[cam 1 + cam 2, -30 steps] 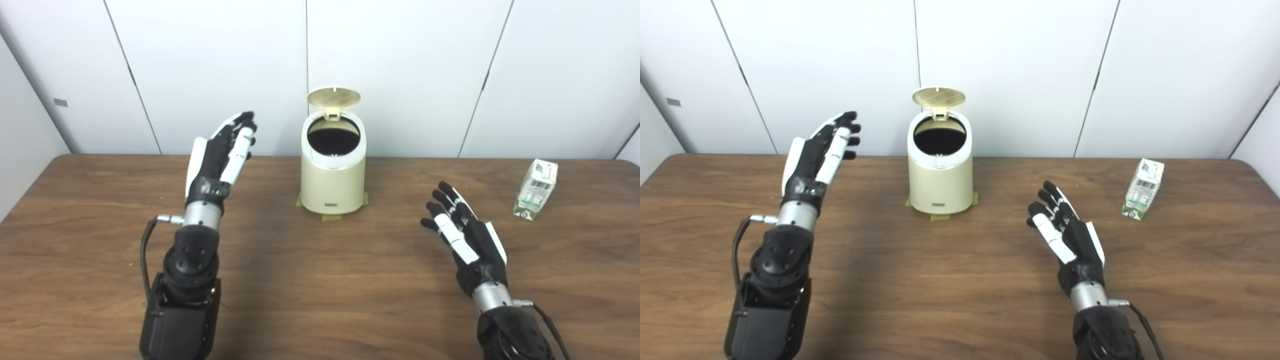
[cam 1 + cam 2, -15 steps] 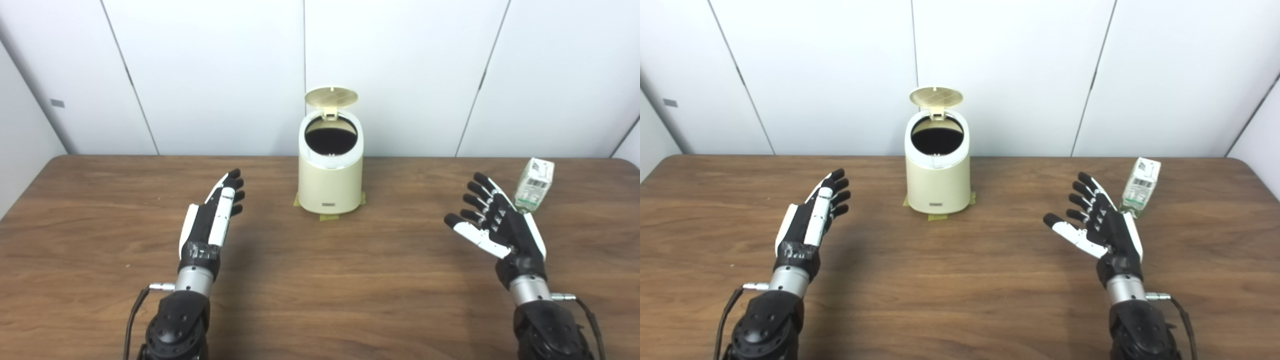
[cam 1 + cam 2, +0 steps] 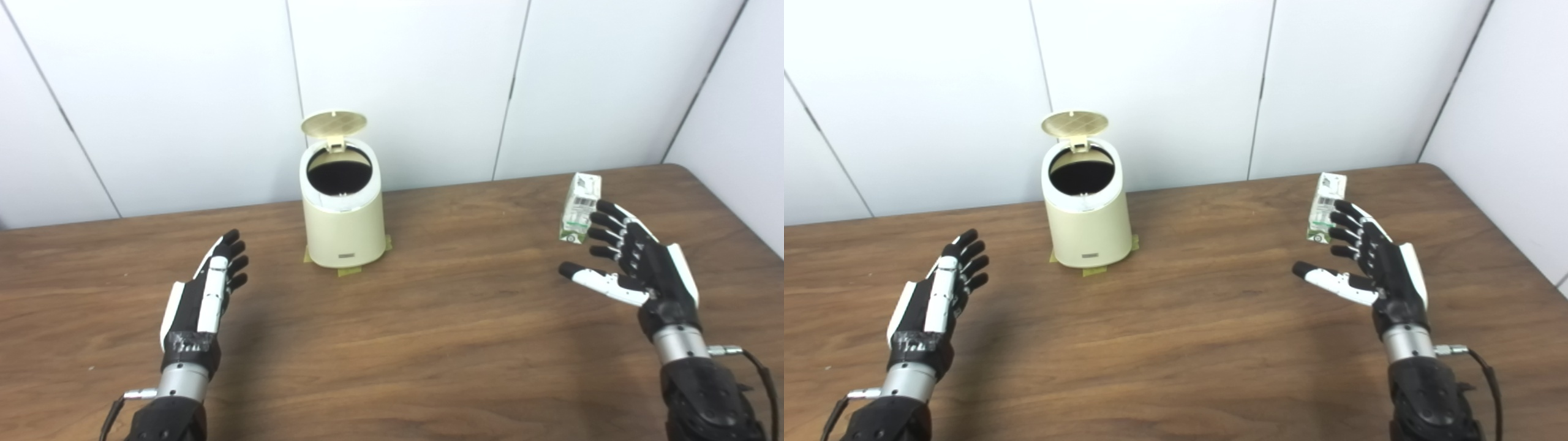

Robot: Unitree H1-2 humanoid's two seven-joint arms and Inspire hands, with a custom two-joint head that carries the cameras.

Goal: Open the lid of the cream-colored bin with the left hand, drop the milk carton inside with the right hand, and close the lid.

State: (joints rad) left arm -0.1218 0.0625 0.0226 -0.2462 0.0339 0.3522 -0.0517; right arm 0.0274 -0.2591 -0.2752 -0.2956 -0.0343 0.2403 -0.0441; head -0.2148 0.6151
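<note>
Carton [image 3: 578, 207] stands upright just beyond the right robot hand [image 3: 634, 266], which is spread empty; a clumsy fingertip could topple it. Left robot hand [image 3: 202, 294] is empty too, and the bin [image 3: 343, 229] lid [image 3: 334, 122] is up.

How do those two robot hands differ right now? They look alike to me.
The left hand has its fingers slightly apart and a little bent, thumb lying along them, while the right hand spreads its fingers, thumb stuck out sideways. The left hand has nothing close by; the right hand is beside the milk carton, though whether it touches is unclear. Both are open, hold nothing, and are black and white.
</note>
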